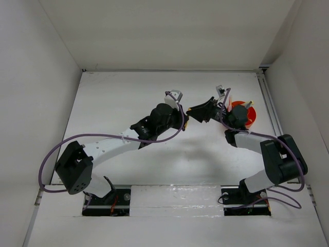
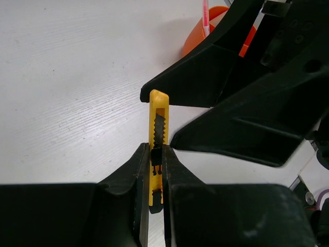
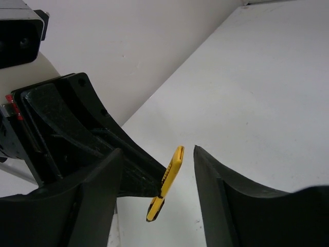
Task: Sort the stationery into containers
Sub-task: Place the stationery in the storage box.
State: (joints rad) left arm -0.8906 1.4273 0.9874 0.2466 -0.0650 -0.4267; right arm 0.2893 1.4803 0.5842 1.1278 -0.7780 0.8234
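My left gripper [image 2: 156,159] is shut on a yellow-black cutter-like pen [image 2: 158,121] and holds it above the table near the middle [image 1: 186,123]. My right gripper [image 3: 157,152] is open, and its two fingers [image 2: 216,77] stand on either side of the free yellow end [image 3: 172,167] without touching it. The round orange tub [image 1: 247,116] stands at the back right, just behind the right wrist. A pink pen [image 2: 205,18] and other thin pieces stand in the tub. The other stationery is hidden or out of view.
White walls close the table in on the left, the back and the right [image 1: 51,77]. The right arm's elbow [image 1: 280,159] lies to the right of the tub. Purple cables [image 1: 51,159] loop from both arms.
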